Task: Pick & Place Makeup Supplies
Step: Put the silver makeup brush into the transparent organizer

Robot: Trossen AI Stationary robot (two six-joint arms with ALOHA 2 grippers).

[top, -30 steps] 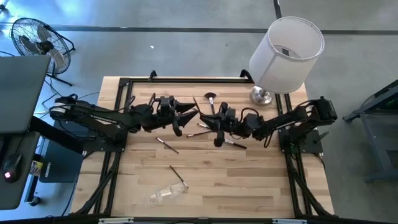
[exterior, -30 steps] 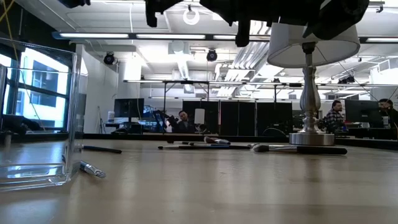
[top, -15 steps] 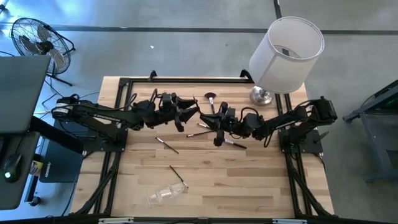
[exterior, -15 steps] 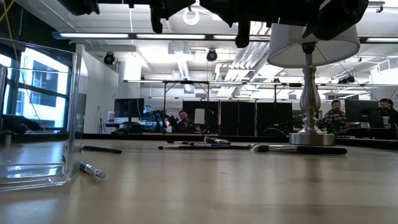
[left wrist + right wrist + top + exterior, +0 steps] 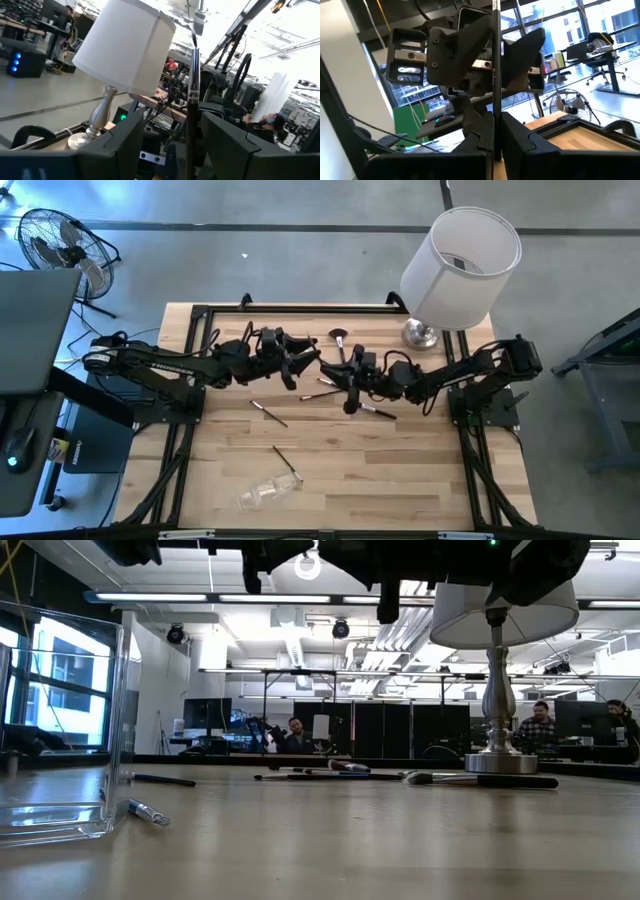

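Right hand (image 5: 494, 137): clamped on a thin makeup brush (image 5: 495, 60), held upright above the worktop's (image 5: 400, 470) middle.
Left hand (image 5: 305, 363): fingers apart, facing the right hand, just beside that brush.
Other brushes (image 5: 268, 412): lying scattered around the middle of the table.

You have a white lamp (image 5: 460, 265) at the far right of the wooden table (image 5: 400, 470), a clear plastic container near the front, and a fan (image 5: 62, 245) on the floor, far left.

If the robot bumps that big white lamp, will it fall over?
Possibly. The lamp carries a wide shade on a thin stem over a small round base, so it looks top-heavy. The metal-looking base may steady it somewhat.
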